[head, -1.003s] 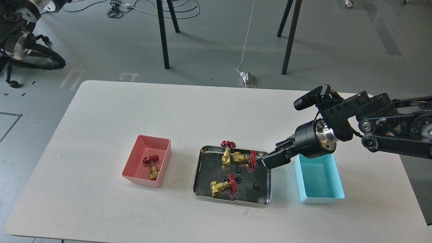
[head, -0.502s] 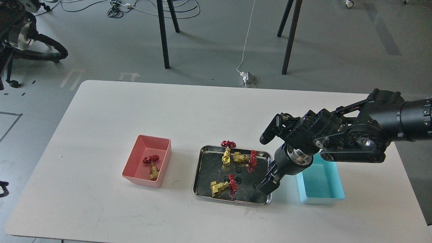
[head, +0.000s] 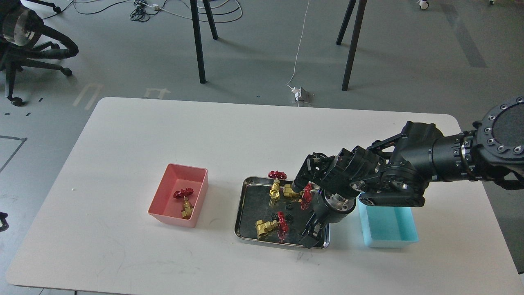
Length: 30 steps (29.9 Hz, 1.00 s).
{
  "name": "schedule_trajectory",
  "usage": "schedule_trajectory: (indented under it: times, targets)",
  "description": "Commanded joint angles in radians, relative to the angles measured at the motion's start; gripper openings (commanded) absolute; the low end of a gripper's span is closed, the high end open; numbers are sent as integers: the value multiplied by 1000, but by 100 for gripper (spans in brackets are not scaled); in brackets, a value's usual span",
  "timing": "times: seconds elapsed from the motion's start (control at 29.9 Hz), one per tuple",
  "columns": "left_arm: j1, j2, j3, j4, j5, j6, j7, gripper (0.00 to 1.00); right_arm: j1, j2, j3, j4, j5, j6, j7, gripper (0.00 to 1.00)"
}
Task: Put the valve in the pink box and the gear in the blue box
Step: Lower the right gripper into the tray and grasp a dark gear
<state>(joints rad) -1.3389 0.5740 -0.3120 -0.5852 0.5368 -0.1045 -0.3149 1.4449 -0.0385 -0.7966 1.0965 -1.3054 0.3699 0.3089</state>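
White bench [head: 245,135]: right end effector [head: 310,239] down in steel tray [head: 241,213], grip unclear. Valve [head: 185,203] in pink box [head: 163,205]; gear [head: 289,218] in tray; blue box [head: 389,233] beside.

One head view looks forward and down over the table [head: 163,135].

**Right end effector low over the steel tray**

We reach in from the right, our right end effector [head: 310,237] pointing down into the near right corner of the steel tray [head: 245,229]; its fingers are too dark to tell apart. The tray holds three brass valves [head: 266,227] and small black gears [head: 289,218]. On the white surface [head: 163,131], the pink box [head: 157,213] holds one valve [head: 186,203]. The blue box [head: 393,239] sits just right of the tray.
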Motion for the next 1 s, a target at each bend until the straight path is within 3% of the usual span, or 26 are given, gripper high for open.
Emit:
schedule_trajectory:
  times: [0.0, 0.97]
  targets:
    - [-3, 0, -1, 13, 0, -1, 0, 99, -7, 16, -12, -35, -3, -2, 1, 83]
    - [-11, 4, 1, 41, 0, -6, -3, 99, -44, 39, -44, -109, -49, -5, 13, 61]
